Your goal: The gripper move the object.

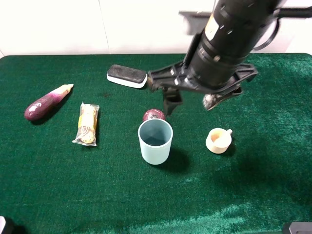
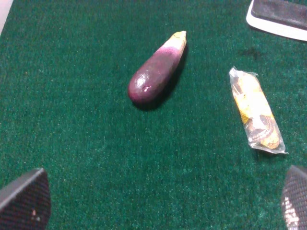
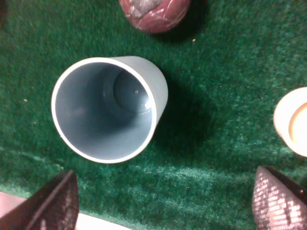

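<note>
- Over the near left of the green felt-covered table [image 1: 73, 195], the left gripper [image 2: 158, 203] has its dark fingertips [image 2: 26, 201] spread wide, with only cloth between them.
- Near the table's middle stands the tall pale blue plastic tumbler [image 1: 155, 141], upright with its mouth up, and no gripper is on it.
- To its right, well apart, sits a small cream cup with a handle [image 1: 218, 141].
- To its left lies a clear-wrapped yellow snack packet [image 1: 87, 125], and further left a purple eggplant with a pale tip [image 1: 46, 102].
- Just behind the tumbler rests a dark red round ball [image 1: 154, 115].
- Above and behind that, the big black cylindrical right gripper [image 1: 192, 101] hangs with its prongs partly open. The tumbler lies ahead of its fingers, not between them.
- Farthest back lies a black-topped white rectangular eraser [image 1: 126, 76].
</note>
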Controlling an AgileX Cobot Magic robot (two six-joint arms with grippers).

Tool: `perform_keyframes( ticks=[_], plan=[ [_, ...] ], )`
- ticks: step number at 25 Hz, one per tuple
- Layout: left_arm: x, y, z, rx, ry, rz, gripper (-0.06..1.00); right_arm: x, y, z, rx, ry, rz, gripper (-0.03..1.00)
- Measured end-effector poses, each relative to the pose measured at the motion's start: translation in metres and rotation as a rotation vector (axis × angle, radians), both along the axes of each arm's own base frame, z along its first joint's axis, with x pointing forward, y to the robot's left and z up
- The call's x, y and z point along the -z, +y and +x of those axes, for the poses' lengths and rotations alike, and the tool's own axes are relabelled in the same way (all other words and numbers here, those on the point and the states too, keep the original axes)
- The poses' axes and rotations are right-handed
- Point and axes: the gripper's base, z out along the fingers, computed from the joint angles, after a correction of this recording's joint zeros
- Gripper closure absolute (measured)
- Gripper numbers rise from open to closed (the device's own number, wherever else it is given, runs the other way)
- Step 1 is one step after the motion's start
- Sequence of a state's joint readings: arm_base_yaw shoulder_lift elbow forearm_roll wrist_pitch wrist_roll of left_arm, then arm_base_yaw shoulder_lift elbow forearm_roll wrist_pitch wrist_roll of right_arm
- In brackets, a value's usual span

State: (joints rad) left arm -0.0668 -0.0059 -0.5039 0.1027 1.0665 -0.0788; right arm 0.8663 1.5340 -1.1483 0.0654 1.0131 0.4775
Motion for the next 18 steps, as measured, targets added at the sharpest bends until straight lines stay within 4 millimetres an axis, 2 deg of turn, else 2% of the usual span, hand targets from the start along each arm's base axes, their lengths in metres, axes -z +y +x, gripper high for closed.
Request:
perform_keyframes(
  ticks=[7,13,18],
  plan=[
    [0.0,0.0,0.0,0.0,0.0,0.0,-0.03,-0.028,-0.018,-0.004,0.043,-0.028,0.024,0.41],
    [0.0,0.0,0.0,0.0,0.0,0.0,-0.03,-0.051,-0.021,-0.001,0.041,-0.052,0.005,0.41],
    [0.0,0.0,0.0,0.0,0.0,0.0,-0.03,-0.055,-0.021,0.0,0.037,-0.059,0.004,0.41]
  ],
)
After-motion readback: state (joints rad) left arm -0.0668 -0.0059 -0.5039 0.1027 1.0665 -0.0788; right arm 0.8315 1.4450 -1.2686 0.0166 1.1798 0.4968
